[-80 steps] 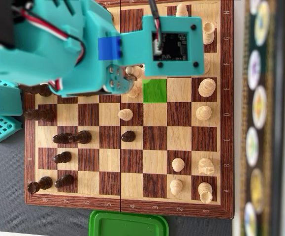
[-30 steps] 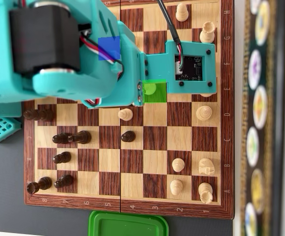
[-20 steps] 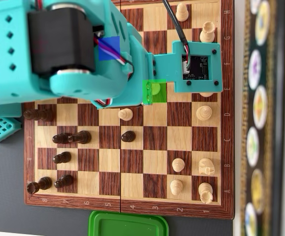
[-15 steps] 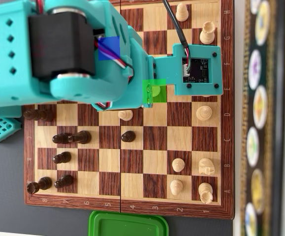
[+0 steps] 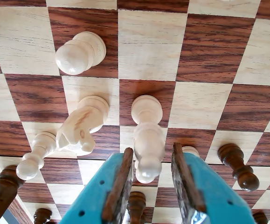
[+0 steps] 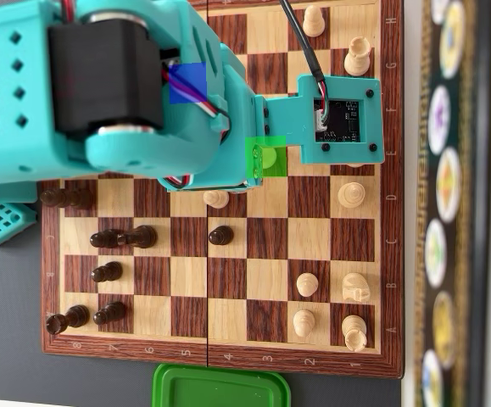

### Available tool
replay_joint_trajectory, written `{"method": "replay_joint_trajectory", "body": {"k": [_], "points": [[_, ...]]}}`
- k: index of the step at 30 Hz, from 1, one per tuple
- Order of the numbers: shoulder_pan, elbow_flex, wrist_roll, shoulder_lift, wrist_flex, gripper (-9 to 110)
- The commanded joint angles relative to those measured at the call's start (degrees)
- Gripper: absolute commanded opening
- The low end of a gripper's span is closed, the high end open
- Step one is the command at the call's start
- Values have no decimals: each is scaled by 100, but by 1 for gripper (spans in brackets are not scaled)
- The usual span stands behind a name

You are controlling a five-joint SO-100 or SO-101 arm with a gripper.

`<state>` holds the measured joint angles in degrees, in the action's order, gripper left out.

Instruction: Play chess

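Gripper (image 5: 148, 186) spread open around a light pawn (image 5: 147, 137), neither finger touching it. A light knight (image 5: 81, 126) crowds just left; dark pawn (image 5: 235, 164) sits right, on the chessboard (image 6: 387, 212).

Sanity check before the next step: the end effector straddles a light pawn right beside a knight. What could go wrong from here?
1. In the wrist view the end effector is open, with small gaps on both sides of the light pawn. An off-centre close or sideways move could tip it.
2. The light knight stands close to the left finger, so a swing that way may knock it.
3. In the overhead view the arm hides nearby squares.
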<state>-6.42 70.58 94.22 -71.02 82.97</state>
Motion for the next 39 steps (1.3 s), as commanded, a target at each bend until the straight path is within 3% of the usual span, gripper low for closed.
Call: {"method": "replay_joint_trajectory", "body": {"k": [1,24,39], "points": [[35,-264,-35,-53,35,13],[-18,-70,-35,-976,53,16],[123,1503,26,-3226,0,16]]}}
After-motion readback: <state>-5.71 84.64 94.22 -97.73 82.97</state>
